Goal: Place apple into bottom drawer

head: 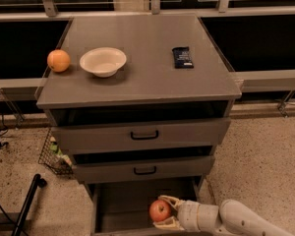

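In the camera view, the gripper (159,212) reaches in from the lower right, its arm (236,220) crossing the bottom edge of the frame. The jaws are spread about as wide as the apple (160,210) and clasp it, one pale finger (170,200) curving over the top and the other under it. The apple sits within the outline of the open bottom drawer (120,203), toward its front right. Whether it touches the drawer floor cannot be told.

Left of the jaws, the drawer floor lies grey and open as far as the left wall. Right of them, the arm takes up the space by the right wall. Just above the jaws, the front of the middle drawer (145,168) overhangs the rear of the bottom one, and the fingertips are near its lower edge. Higher still, the top drawer (143,134) also stands slightly pulled out, with a dark gap over it.

Well above the jaws, the cabinet top (137,82) carries a white bowl (103,61) showing its pale inside, an orange (58,61) just beside it at the left edge, and a dark packet (183,57) lying flat to the right.

Far left of the jaws, a wire basket (51,154) sits on the speckled floor (265,151) against the cabinet's side, and a black pole (27,205) slants below it, both well apart from the gripper.
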`<state>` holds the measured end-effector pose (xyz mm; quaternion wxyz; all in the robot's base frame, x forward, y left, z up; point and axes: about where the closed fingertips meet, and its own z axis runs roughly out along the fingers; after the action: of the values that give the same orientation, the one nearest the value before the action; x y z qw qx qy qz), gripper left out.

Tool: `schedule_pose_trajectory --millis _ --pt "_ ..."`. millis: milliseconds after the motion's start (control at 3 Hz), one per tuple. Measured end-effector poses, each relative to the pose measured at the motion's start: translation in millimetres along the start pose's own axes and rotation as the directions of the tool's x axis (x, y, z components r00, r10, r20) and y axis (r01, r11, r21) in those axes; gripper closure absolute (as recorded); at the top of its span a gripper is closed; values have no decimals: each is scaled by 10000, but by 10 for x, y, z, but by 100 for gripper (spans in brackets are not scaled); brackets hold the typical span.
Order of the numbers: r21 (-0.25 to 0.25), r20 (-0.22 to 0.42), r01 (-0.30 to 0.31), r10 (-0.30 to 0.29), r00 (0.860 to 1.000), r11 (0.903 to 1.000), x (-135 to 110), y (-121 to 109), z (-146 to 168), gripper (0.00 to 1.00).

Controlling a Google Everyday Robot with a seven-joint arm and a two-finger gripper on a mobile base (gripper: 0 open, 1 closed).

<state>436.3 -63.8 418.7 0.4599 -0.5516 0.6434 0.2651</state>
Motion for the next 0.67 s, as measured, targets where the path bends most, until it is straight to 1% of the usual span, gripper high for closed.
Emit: schedule_pose_trajectory --millis 333,667 --pt "-206 276 -279 285 9992 9994 384 94 355 100" --pt "-217 273 -268 274 9993 9994 384 95 358 100"
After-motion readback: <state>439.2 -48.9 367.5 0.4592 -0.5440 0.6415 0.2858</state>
